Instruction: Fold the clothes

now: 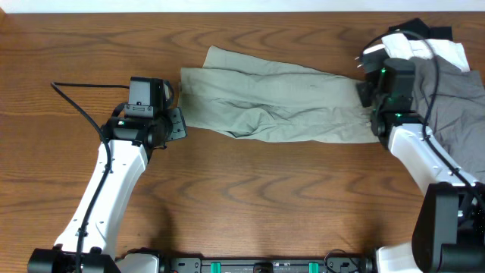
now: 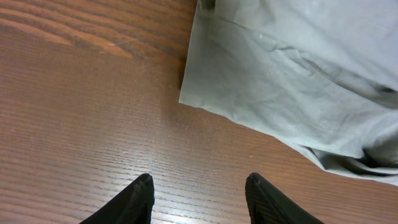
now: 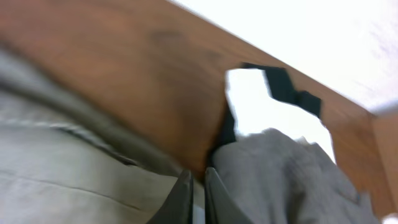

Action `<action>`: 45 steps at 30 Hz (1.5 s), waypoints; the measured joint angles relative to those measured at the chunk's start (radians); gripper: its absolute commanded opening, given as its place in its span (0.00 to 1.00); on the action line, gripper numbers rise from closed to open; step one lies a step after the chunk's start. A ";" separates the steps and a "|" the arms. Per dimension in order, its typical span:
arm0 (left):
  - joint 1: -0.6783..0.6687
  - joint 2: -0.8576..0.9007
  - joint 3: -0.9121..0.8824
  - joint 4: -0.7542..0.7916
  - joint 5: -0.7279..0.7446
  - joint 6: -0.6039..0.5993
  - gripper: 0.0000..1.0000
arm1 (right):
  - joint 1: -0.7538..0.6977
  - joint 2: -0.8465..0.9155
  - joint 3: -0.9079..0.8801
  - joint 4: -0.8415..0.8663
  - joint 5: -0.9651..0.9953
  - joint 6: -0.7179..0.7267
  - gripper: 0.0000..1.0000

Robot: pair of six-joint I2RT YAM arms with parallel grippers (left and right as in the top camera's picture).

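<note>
RISK: grey garment (image 1: 455, 98) touches shorts (image 1: 280, 106) at their right end, so a lift may drag it along, or a thin pinch may slip | LEFT: left gripper (image 2: 199, 186) jaws wide, empty, just beside shorts' left end | RIGHT: right gripper (image 3: 196, 190) jaws nearly shut, above shorts' right edge | SHORTS: lying folded over between grippers

Right wrist view was blurred throughout, right gripper (image 3: 194, 193) fingertips showed only at the bottom edge so I couldn't tell whether they pinched the shorts (image 1: 273, 106), shorts' right end lay hidden under that gripper overhead, slate-grey garment (image 1: 455, 98) was cut by the right edge.
</note>
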State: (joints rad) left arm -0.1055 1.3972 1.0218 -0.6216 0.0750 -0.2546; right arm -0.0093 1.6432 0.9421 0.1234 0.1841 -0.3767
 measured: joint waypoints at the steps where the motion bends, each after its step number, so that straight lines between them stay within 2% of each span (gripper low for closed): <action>1: 0.000 0.000 0.000 0.000 0.000 0.000 0.50 | -0.017 0.012 0.001 0.001 0.011 0.040 0.30; 8: 0.000 0.000 0.000 -0.003 0.000 0.000 0.50 | -0.052 0.057 0.000 -0.177 -0.003 0.171 0.33; 14: 0.000 0.000 0.000 -0.003 0.000 0.000 0.50 | -0.020 0.000 -0.001 -0.352 -0.035 0.207 0.15; 16: 0.000 0.000 0.000 -0.003 0.000 0.000 0.49 | -0.009 -0.032 -0.001 -0.393 -0.058 0.212 0.13; 18: 0.000 0.000 0.000 0.008 0.014 -0.003 0.41 | -0.005 -0.057 0.000 -0.435 -0.093 0.215 0.13; 21: 0.000 0.000 0.000 0.074 0.084 0.004 0.40 | -0.005 -0.060 -0.001 -0.480 -0.148 0.216 0.13; 31: -0.050 0.042 0.000 0.278 0.185 0.023 0.39 | -0.005 0.037 0.000 -0.506 -0.211 0.232 0.14; 45: -0.097 0.342 0.000 0.384 0.192 0.027 0.39 | -0.005 0.065 0.000 -0.522 -0.217 0.283 0.15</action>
State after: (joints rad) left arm -0.2020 1.7393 1.0218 -0.2375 0.2672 -0.2276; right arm -0.0143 1.7081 0.9417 -0.3985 -0.0326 -0.0933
